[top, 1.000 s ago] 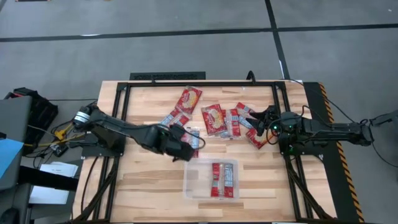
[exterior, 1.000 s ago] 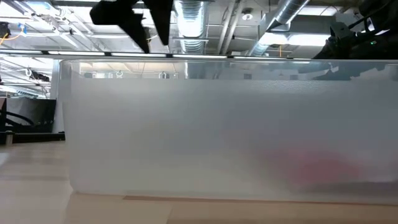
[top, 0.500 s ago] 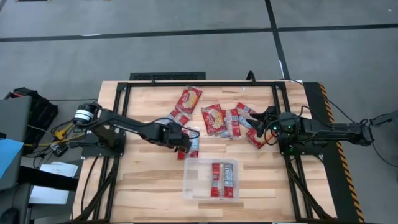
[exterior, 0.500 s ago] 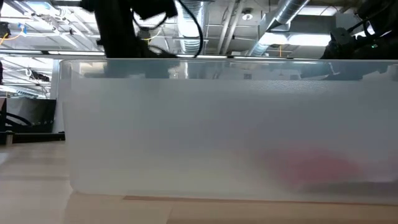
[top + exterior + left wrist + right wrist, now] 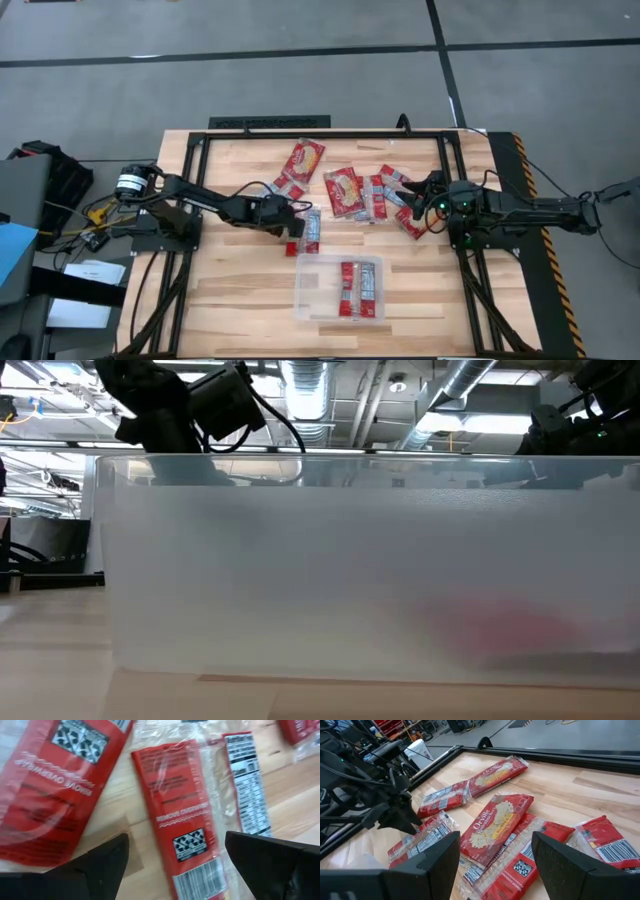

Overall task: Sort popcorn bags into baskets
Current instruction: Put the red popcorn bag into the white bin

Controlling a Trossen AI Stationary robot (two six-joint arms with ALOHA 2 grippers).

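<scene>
Several red popcorn bags (image 5: 350, 190) lie flat on the wooden table beyond the clear basket (image 5: 305, 295), which holds one bag (image 5: 358, 288). My left gripper (image 5: 297, 230) is low over a narrow bag (image 5: 182, 820) near the basket's far left corner. It is open (image 5: 175, 865), one finger on either side of that bag. A wider bag (image 5: 55, 785) lies beside it. My right gripper (image 5: 412, 195) waits open (image 5: 495, 870) at the right of the pile, nothing between its fingers.
Another bag (image 5: 305, 158) lies toward the far edge. A black frame (image 5: 320, 133) runs around the table's far and side edges. In the low view the basket's clear wall (image 5: 360, 560) fills the picture. Bare wood lies left of and in front of the basket.
My left gripper has come down from well above the table to just over the narrow bag by the basket's far left corner, tipping more steeply downward and rolling a little. The bags and the basket have stayed where they were.
</scene>
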